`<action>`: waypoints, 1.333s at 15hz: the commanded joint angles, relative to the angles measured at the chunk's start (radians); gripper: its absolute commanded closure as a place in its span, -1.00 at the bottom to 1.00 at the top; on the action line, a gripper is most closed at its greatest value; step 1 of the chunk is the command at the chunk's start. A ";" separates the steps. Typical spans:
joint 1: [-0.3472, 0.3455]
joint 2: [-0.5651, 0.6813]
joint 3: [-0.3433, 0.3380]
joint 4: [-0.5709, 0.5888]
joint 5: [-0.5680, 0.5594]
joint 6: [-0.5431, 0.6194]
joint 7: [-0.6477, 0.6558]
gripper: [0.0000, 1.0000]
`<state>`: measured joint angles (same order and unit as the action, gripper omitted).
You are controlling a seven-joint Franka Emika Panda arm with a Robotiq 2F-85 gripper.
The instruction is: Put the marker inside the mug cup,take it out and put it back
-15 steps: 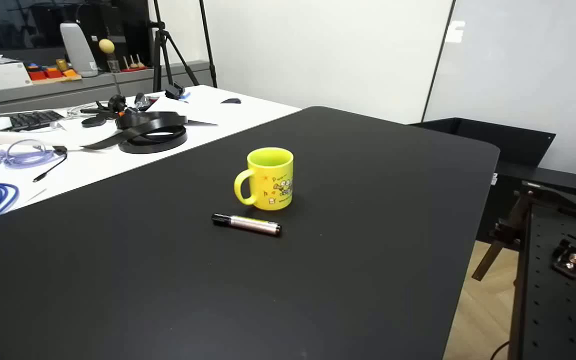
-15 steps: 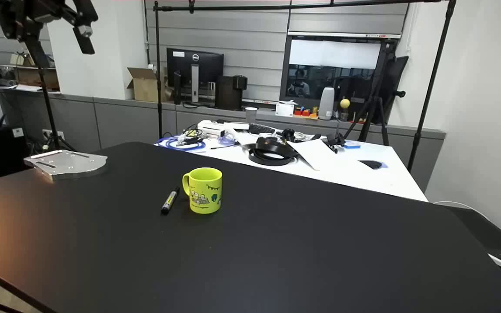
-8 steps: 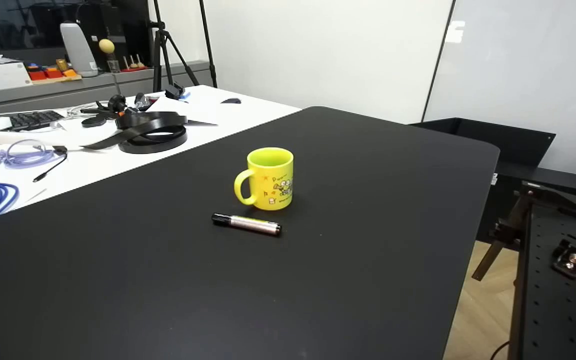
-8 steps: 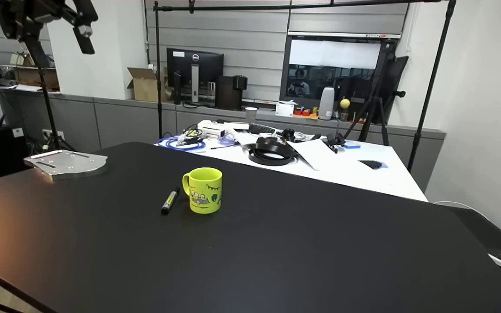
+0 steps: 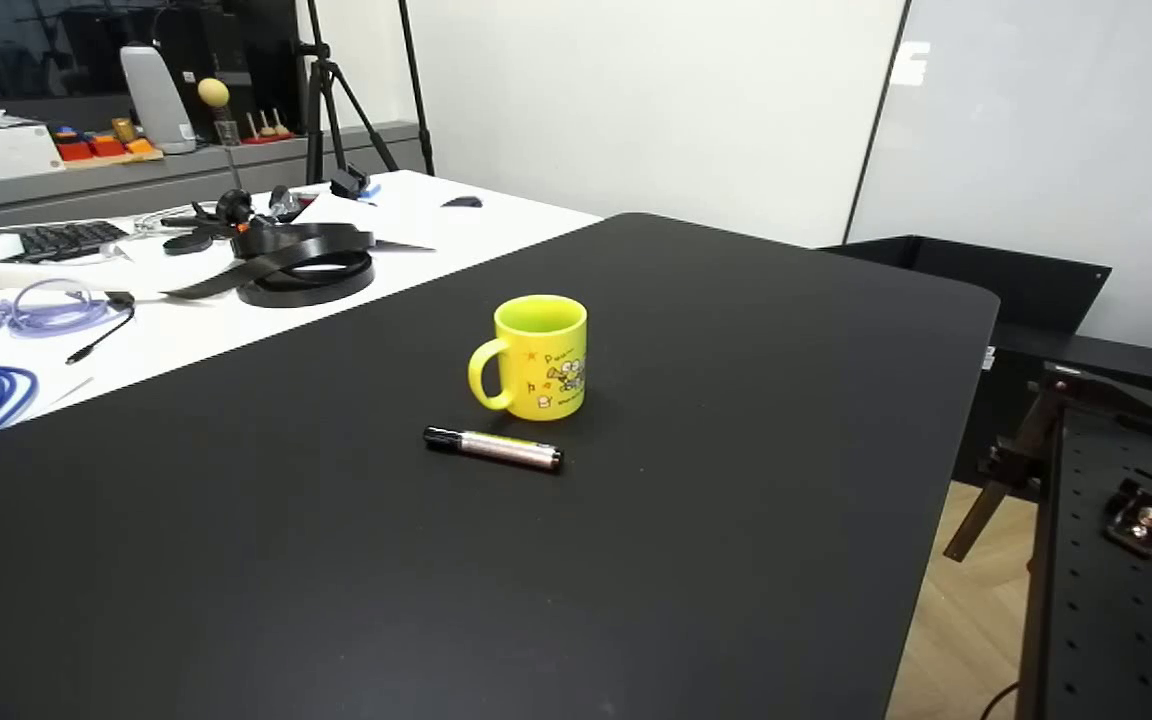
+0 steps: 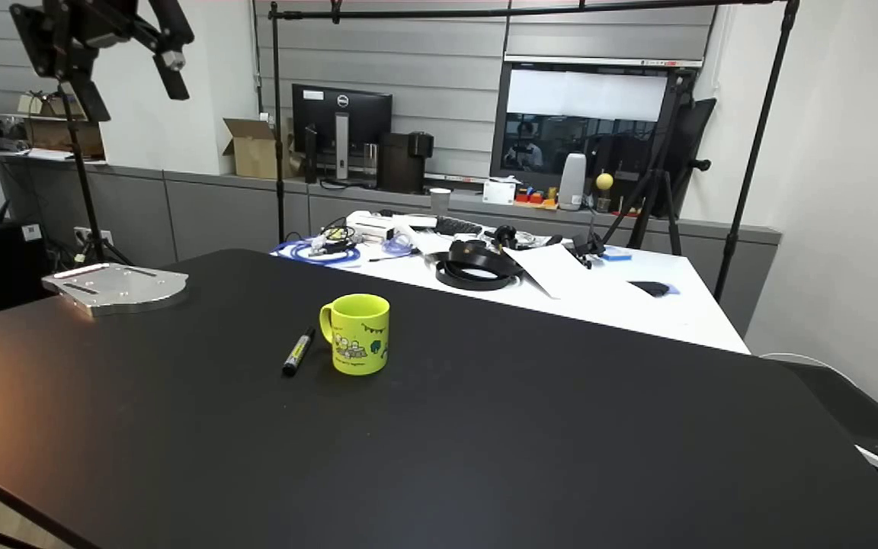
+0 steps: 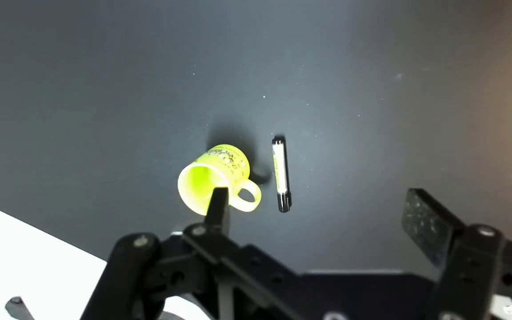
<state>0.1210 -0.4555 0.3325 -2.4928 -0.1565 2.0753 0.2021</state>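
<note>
The mug cup (image 5: 542, 365) is small, bright yellow, with a loop handle and a dark print. It stands upright on the black table in both exterior views (image 6: 360, 335) and in the wrist view (image 7: 231, 166). The marker (image 5: 506, 448), black with a pale label, lies flat beside the mug's handle, apart from it; it also shows in an exterior view (image 6: 299, 352) and the wrist view (image 7: 280, 173). My gripper (image 6: 136, 101) is open and empty, high above the table. In the wrist view its fingers (image 7: 319, 193) are wide apart; one fingertip covers part of the mug's rim.
The black table (image 5: 736, 550) has a grey metal plate (image 6: 123, 288) at one corner. A white table (image 6: 637, 305) adjoins it, with a black strap coil (image 6: 477, 267), cables and small items. Black stand poles (image 6: 759, 152) rise behind it.
My gripper has moved slightly right and down in an exterior view, still open. The mug and the marker have not moved.
</note>
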 commanded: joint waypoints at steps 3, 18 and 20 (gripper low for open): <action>-0.041 0.184 -0.089 0.032 -0.105 0.216 -0.048 -1.00; -0.061 0.425 -0.171 0.046 -0.291 0.461 0.089 -1.00; -0.062 0.490 -0.181 0.072 -0.373 0.460 0.155 -1.00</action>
<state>0.0606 -0.0474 0.1636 -2.4602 -0.4222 2.5387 0.2475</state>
